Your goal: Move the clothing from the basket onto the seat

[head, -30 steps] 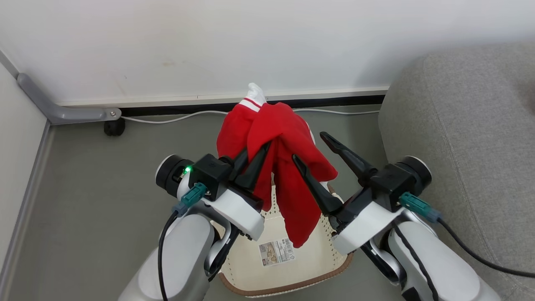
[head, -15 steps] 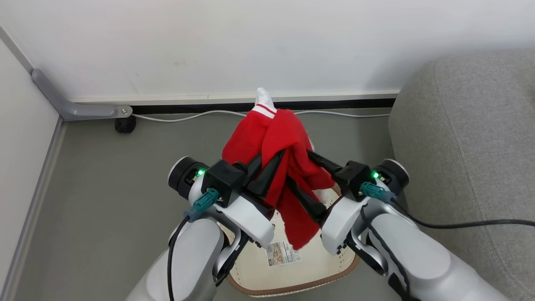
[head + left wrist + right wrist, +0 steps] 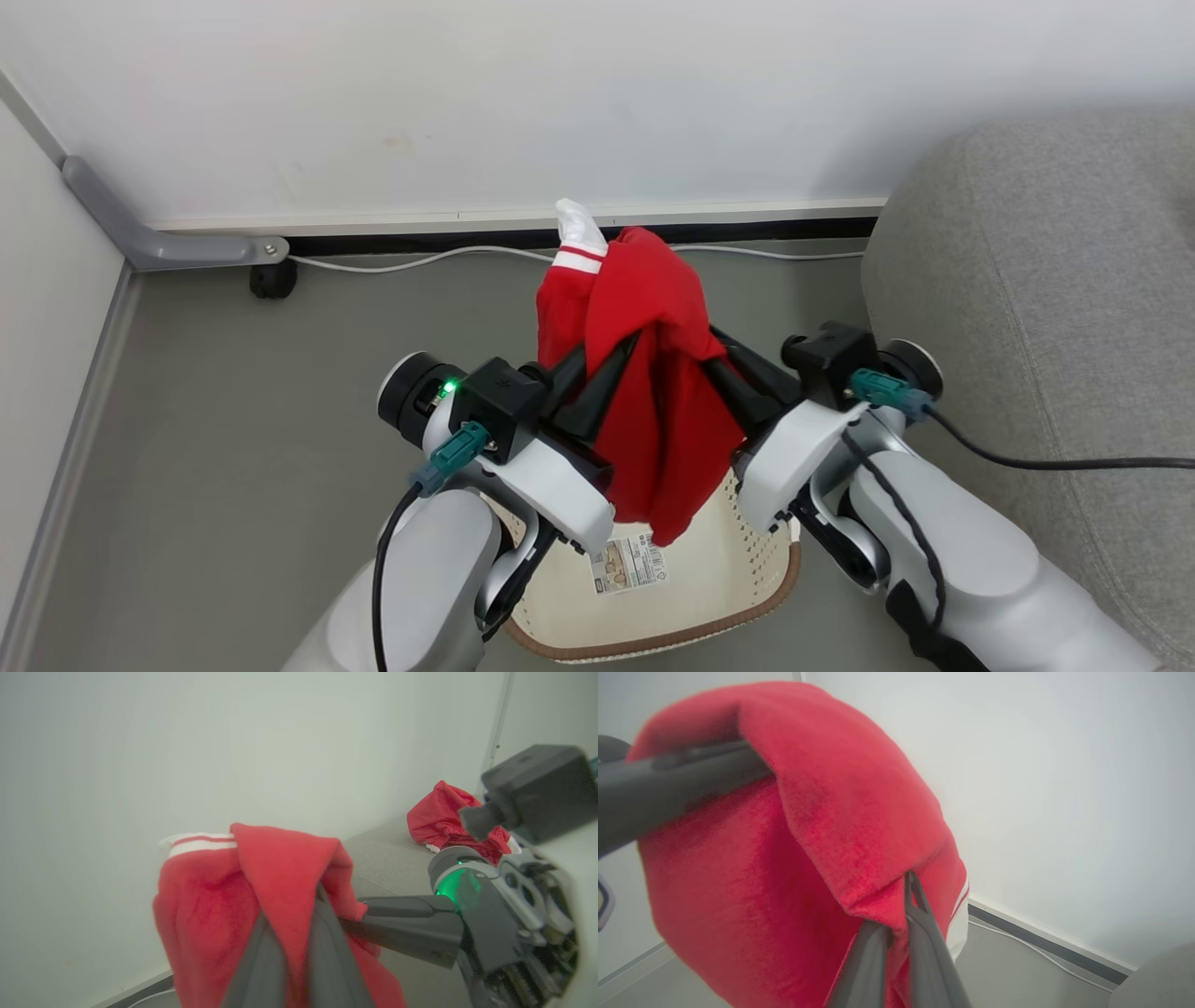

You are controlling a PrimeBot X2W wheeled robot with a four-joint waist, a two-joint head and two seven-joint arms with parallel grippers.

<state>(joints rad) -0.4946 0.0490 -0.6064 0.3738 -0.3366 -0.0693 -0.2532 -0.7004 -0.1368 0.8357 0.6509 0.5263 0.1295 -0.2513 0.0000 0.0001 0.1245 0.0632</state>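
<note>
A bright red piece of clothing (image 3: 653,392) with a white cuff hangs bunched above the cream basket (image 3: 719,569). My left gripper (image 3: 611,347) is shut on its left fold, and my right gripper (image 3: 717,347) is shut on its right fold. Close up, the left fingers (image 3: 266,952) pinch the clothing (image 3: 210,905) while the right gripper's finger (image 3: 402,924) reaches in from the side. The right wrist view has its fingers (image 3: 924,938) closed on the cloth's (image 3: 808,826) hem. The grey seat (image 3: 1046,280) stands to the right, and another red garment (image 3: 439,821) lies on it.
A paper label (image 3: 630,565) lies on the basket's floor. A white wall (image 3: 560,93) with a dark skirting and a white cable (image 3: 392,264) runs behind. A grey metal foot with a black castor (image 3: 271,278) sits at the back left on the grey floor.
My right gripper swung in from open beside the garment and has shut on its right fold. The left gripper kept its hold. The head view shifted slightly.
</note>
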